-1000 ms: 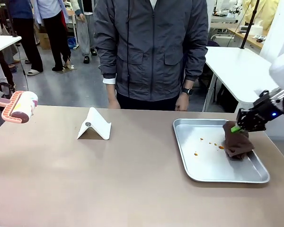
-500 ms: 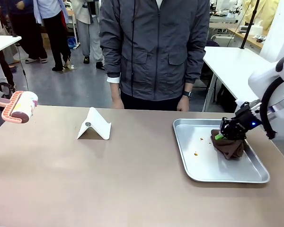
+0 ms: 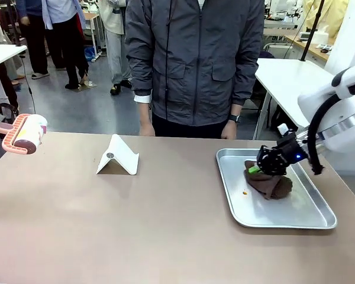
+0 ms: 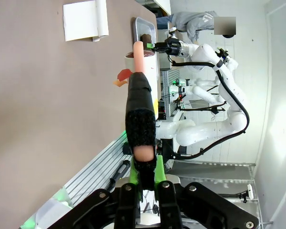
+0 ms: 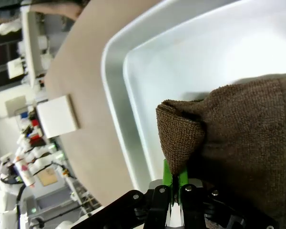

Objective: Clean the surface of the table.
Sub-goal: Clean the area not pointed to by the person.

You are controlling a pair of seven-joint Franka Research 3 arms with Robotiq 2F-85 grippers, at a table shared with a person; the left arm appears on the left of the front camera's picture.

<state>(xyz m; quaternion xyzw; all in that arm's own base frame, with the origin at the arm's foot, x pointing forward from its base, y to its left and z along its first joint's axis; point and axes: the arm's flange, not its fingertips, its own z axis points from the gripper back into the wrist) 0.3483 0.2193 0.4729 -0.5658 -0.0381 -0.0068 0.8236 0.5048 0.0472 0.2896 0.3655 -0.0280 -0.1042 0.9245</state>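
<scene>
While the right gripper (image 3: pixel 261 167) was clenched on a fold of the brown cloth (image 3: pixel 272 183), the bulk of that cloth lay bunched just under and behind it on the floor of the silver tray (image 3: pixel 284 223). In the right wrist view the green pads of this gripper (image 5: pixel 174 183) pinched a corner of the cloth (image 5: pixel 238 138), with the tray's (image 5: pixel 115 90) raised rim just ahead of the fingers. A small orange spot (image 3: pixel 245 191) sat on the tray floor close in front of the cloth. The tabletop (image 3: pixel 136 231) lay beneath the tray and spread wide to that gripper's left, bare except for a white folded stand (image 3: pixel 118 157) well away from it. The left gripper (image 4: pixel 147 177) was clamped on the handle of a pink-handled roller (image 4: pixel 140 119), held above the tabletop (image 4: pixel 47 95) at its own end. A person (image 3: pixel 195 59) stood at the far edge, hands down.

By my reading, the step in hand was wiping inside the tray, and the tabletop itself looked not yet wiped. The next move would call for a firm pinch, downward pressure and a short sweep over the orange spot, then a lift high enough to clear the rim before reaching the tabletop.
</scene>
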